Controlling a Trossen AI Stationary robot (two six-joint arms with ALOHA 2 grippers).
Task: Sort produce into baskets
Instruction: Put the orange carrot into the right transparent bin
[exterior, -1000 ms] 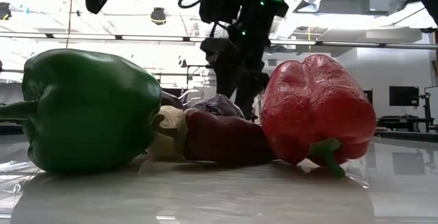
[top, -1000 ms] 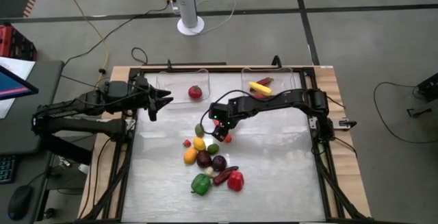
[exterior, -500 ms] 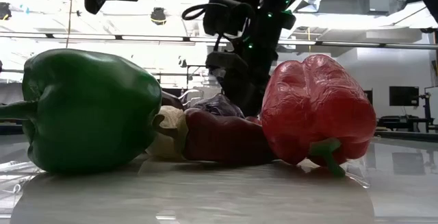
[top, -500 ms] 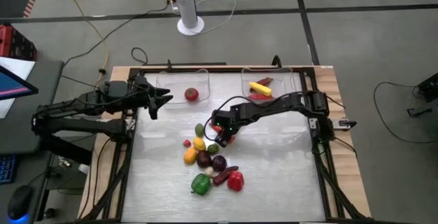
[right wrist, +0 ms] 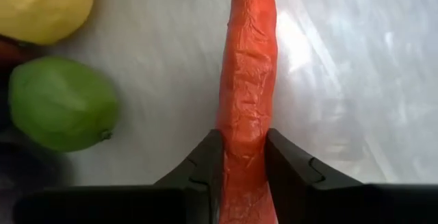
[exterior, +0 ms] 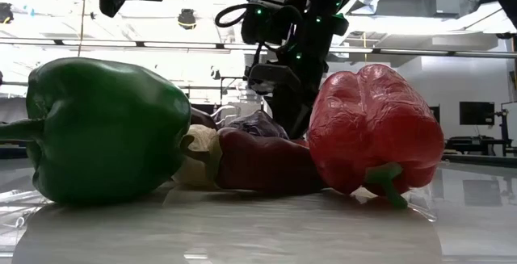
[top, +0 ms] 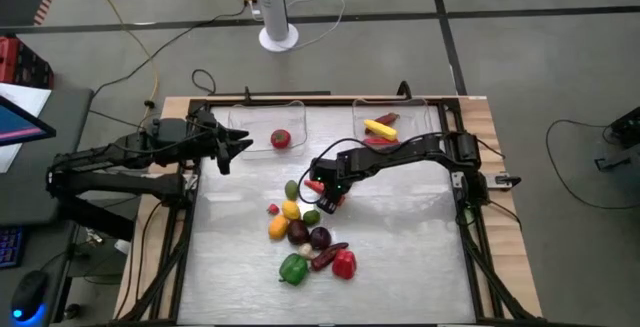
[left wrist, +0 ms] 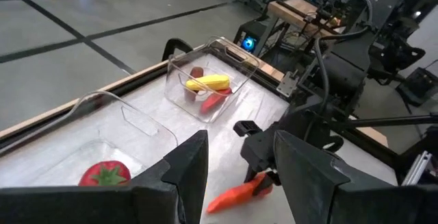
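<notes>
So the low view is mostly blocked by a big green pepper (exterior: 105, 131) and a red pepper (exterior: 373, 131) sitting right in front of the lens, with a dark reddish chilli (exterior: 262, 163) wedged between them, so you can't see the right arm's fingertips from there at all, just the dark arm coming down behind the pile. From overhead the right gripper (top: 325, 192) is down at the upper edge of the produce pile, but the thing it's on is basically a tiny orange-red speck there. The right wrist view sorts it out: a long orange-red chilli (right wrist: 246, 94) runs straight between the two dark fingers (right wrist: 205, 166), and both fingers are pressed against its sides, so it's gripped near one end, with that end cut off by the frame. The chilli lies on the shiny surface (right wrist: 342, 80), just beside a green lime (right wrist: 61, 104) and a yellow fruit (right wrist: 44, 5) that's only partly in frame. The left gripper (top: 238, 145) hangs over the left basket (top: 262, 122), fingers partly apart and holding nothing; a red tomato (top: 281, 138) sits in that basket. The right basket (top: 400, 117) holds a yellow piece (top: 380, 126) and something red under it that's hard to make out.
</notes>
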